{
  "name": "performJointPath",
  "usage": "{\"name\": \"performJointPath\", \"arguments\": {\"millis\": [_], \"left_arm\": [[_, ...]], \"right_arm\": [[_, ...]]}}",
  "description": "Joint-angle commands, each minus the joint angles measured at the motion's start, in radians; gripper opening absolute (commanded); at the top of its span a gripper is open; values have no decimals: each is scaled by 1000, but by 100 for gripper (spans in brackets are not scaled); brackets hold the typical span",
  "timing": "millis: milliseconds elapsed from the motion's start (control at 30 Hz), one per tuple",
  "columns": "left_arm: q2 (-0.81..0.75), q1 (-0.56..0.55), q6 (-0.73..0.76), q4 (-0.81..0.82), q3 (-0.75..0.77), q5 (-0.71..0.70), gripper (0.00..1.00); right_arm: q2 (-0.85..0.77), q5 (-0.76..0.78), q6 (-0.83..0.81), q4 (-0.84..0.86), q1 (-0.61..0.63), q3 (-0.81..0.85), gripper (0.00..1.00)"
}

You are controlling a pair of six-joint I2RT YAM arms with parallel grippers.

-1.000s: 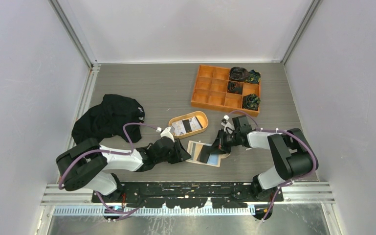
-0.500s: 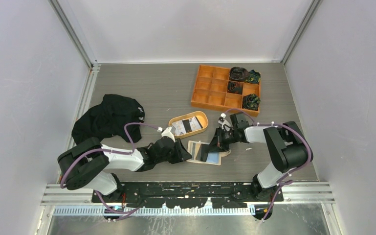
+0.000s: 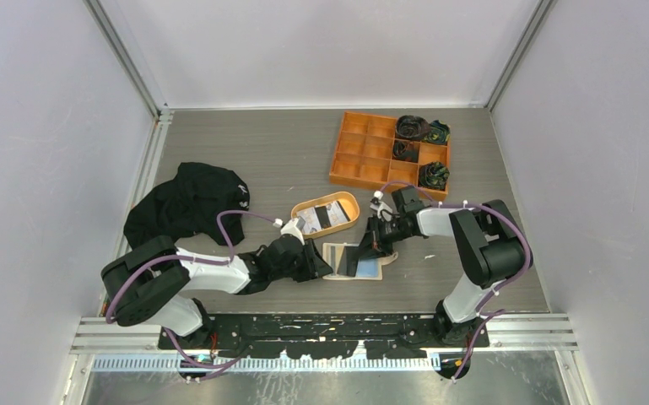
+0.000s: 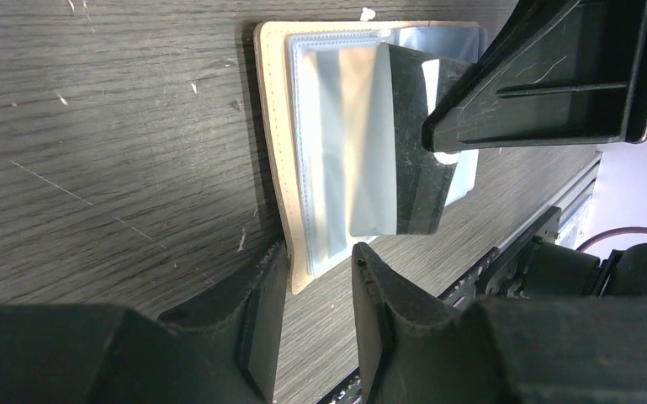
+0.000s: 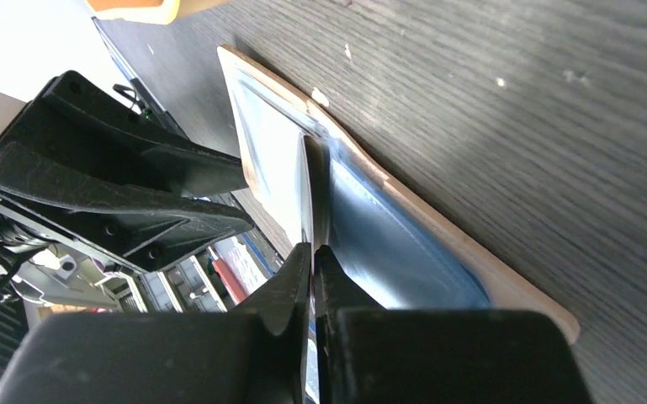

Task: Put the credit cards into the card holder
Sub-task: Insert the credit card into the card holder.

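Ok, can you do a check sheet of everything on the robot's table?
Surface: grey wood-grain table, lightly scratched.
Job's things: beige folding card holder, open; dark credit card at its clear sleeves; two more cards in orange oval tray.
Clutter: orange compartment box with dark rolled bundles; crumpled black cloth.
Pincers: left pincer open by holder's edge; right pincer shut on dark card.
Cables: purple cables loop along both arms.
Surroundings: white walls, metal rails.

left claw (image 4: pixel 315 259): low, stretched right, jaws narrowly apart | right claw (image 5: pixel 311 251): reaching left, pinched tight
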Motion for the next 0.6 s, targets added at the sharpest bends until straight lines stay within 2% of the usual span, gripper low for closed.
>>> {"name": "performJointPath", "arguments": {"millis": [0,233,433,567], "left_arm": [[18,-4,22,-42,25,-34,35],[16,13,39,-80,32,-45,34],[34,15,51,-87,57,-32,34],[58,15,51,-72,70,-7,32]], "right_arm": [[-4,-21,-70,-98,19,24,7],[1,-33,-132,-161,20,29,4],[28,-28,-133,-148,18,30,12],[49,-31,-104,-108,19,33,13]]}}
